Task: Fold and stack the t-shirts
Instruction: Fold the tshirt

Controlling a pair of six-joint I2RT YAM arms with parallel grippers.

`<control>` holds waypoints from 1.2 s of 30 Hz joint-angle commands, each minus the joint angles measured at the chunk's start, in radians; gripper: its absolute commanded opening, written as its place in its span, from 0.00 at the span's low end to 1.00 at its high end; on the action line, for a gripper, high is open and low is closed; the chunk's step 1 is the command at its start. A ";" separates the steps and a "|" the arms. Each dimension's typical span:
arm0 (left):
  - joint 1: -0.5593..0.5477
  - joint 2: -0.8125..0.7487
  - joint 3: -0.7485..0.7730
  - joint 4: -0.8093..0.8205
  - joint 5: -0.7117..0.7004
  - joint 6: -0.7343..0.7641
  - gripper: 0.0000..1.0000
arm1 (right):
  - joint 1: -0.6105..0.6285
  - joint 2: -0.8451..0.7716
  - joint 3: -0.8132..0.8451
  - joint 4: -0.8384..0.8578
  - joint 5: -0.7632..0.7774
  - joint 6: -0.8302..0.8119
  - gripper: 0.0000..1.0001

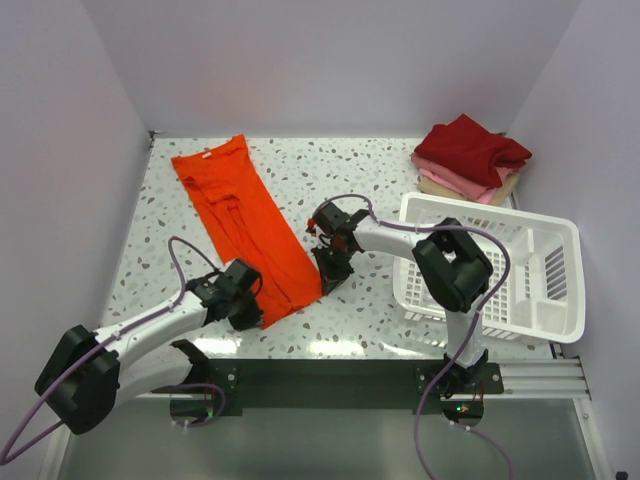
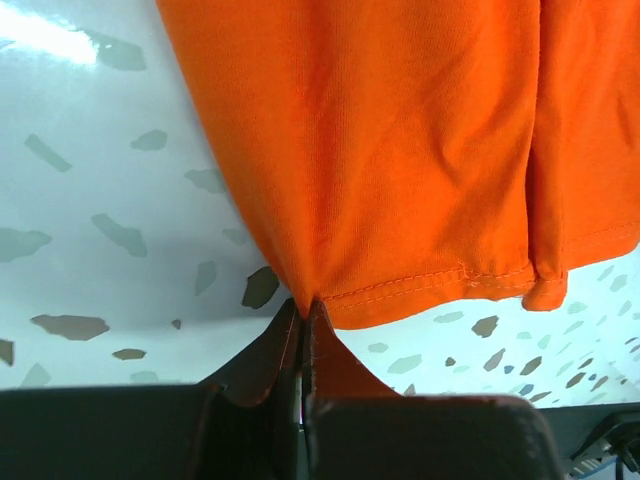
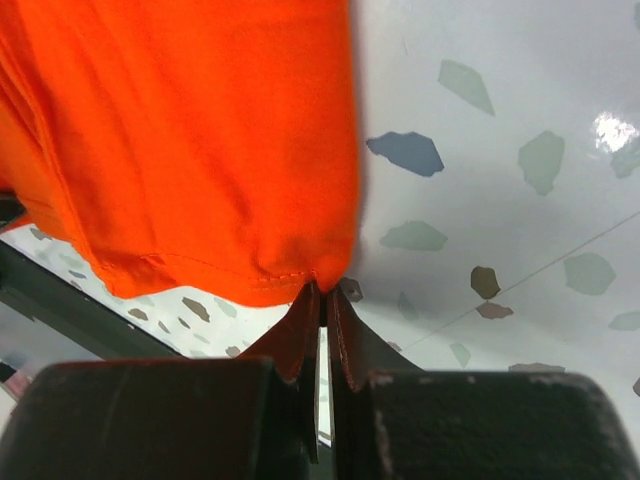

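Beside the white lattice basket, on the side toward the left arm, one orange-red t-shirt lies flat on the speckled table. It is folded lengthwise into a long strip set diagonally. The collar end is well away from the basket toward the back wall, and the hem end is nearer the basket and close to the table's front edge.

Behind the basket, in the far corner, stands one stack of three folded t-shirts: dark red t-shirt on top, pink t-shirt beneath it, beige t-shirt at the bottom.

Count: four t-shirts, one basket, two grippers.

Left gripper: jaws closed, pinching the hem corner farther from the basket.
Right gripper: jaws closed, pinching the hem corner nearer the basket.

Edges: the stitched hem runs between the two grippers. In the left wrist view one folded layer hangs slightly past the hem line.

Open room: bare table lies between the strip and the basket, and between the collar end and the stack. In the overhead view the right arm crosses in front of the basket's near corner.
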 commanded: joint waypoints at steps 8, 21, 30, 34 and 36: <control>-0.008 -0.087 0.081 -0.192 0.022 0.048 0.00 | 0.004 -0.085 0.025 -0.159 0.053 -0.050 0.00; 0.087 -0.021 0.225 -0.122 -0.049 0.028 0.00 | 0.002 0.059 0.405 -0.280 0.013 -0.004 0.00; 0.300 0.175 0.405 -0.088 -0.090 0.260 0.00 | -0.015 0.286 0.756 -0.306 0.057 0.030 0.00; 0.357 0.220 0.455 -0.084 -0.138 0.306 0.00 | -0.027 0.337 0.825 -0.260 0.073 0.065 0.00; 0.379 0.240 0.466 -0.082 -0.159 0.315 0.00 | -0.030 0.360 0.856 -0.225 0.081 0.075 0.00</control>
